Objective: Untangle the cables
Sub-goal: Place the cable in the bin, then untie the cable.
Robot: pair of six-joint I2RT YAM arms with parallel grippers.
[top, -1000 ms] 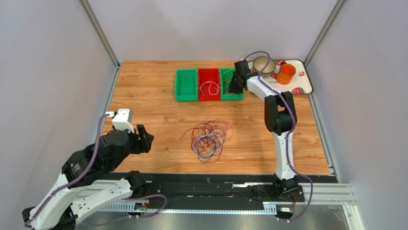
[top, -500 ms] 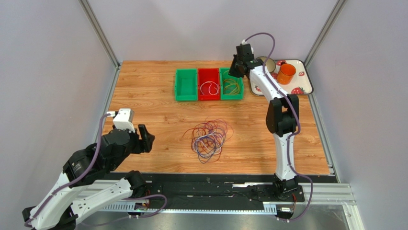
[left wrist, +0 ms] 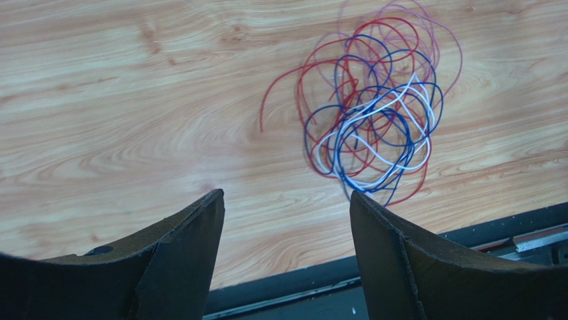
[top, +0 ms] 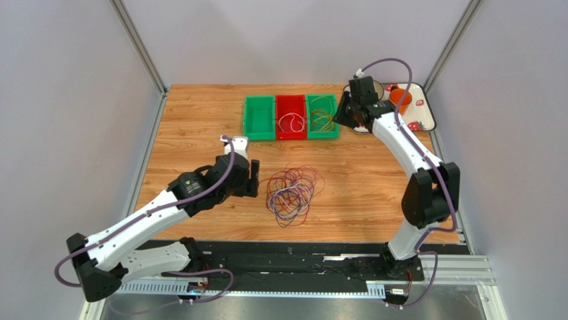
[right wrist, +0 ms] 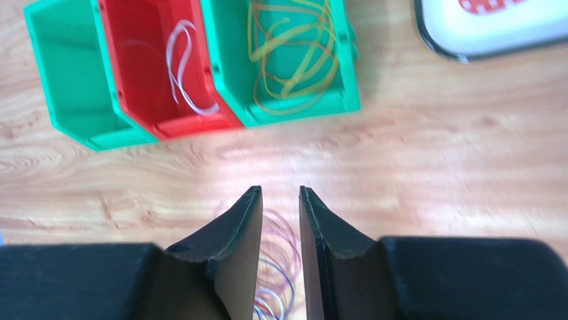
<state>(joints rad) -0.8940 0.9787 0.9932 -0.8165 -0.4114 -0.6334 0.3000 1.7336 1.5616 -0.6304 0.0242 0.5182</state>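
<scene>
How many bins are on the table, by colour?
Green bins: 2
Red bin: 1
Total: 3

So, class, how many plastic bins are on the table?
3, in a row at the far side: left green bin, empty; middle red bin, holding a white cable; right green bin, holding yellow cables. None seems hidden.

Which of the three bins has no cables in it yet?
The left-hand green bin; the red bin holds a white cable and the other green bin holds yellow ones.
</scene>
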